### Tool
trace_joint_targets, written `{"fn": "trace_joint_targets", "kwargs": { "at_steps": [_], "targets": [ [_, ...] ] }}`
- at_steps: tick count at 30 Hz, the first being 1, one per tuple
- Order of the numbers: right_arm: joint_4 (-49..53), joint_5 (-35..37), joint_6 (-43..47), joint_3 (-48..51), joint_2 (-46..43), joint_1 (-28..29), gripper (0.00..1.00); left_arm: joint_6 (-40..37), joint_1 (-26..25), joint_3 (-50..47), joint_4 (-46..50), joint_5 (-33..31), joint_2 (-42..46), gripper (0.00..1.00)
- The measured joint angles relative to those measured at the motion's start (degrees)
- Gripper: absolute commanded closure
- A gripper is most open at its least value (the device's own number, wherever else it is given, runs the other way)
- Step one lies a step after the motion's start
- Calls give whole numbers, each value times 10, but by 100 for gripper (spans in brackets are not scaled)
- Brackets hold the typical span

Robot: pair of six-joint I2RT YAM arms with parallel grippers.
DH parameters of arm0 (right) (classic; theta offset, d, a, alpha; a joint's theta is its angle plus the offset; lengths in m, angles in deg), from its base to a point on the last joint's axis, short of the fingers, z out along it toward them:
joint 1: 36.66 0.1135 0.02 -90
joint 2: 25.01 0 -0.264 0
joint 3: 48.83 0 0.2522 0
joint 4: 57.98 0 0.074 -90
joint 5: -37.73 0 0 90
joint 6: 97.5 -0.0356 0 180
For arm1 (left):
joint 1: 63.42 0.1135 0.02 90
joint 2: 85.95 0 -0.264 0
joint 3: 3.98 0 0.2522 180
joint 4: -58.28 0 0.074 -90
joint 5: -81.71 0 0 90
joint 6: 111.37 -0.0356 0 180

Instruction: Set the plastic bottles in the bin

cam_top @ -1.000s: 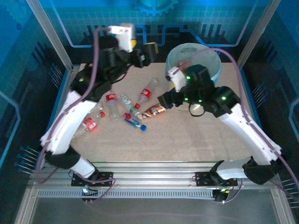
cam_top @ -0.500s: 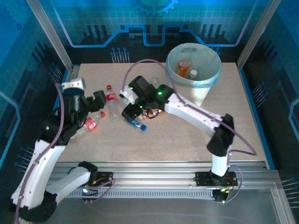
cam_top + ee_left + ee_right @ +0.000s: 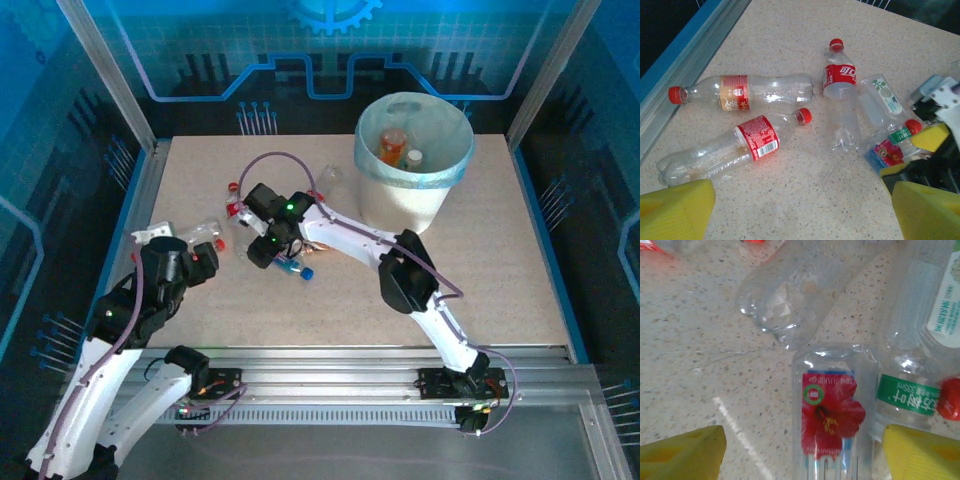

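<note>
At lower centre of the right wrist view, we are eyeing the flower-label bottle lying on the table: probably empty, light, thin-walled and slick, so we are favouring its labelled middle. Our right gripper is hanging over it, jaws apart; our left gripper is gaping above the red-label bottle, with the bin standing at upper right of the top view.

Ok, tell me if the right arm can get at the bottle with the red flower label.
Probably yes: the right tool is open over the flower-label bottle, nothing covers it, though a green-label bottle crowds one side.
</note>
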Motion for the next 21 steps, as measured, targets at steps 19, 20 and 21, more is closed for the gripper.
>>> {"fn": "trace_joint_targets", "kwargs": {
  "at_steps": [19, 20, 21],
  "targets": [
    [46, 15, 15, -56, 75, 6, 26, 1, 0, -8, -19, 16, 4, 8],
    [47, 15, 16, -59, 76, 6, 27, 1, 0, -8, -19, 17, 4, 8],
    [47, 15, 17, -61, 78, 7, 29, 1, 0, -8, -19, 17, 4, 8]
  ]
}}
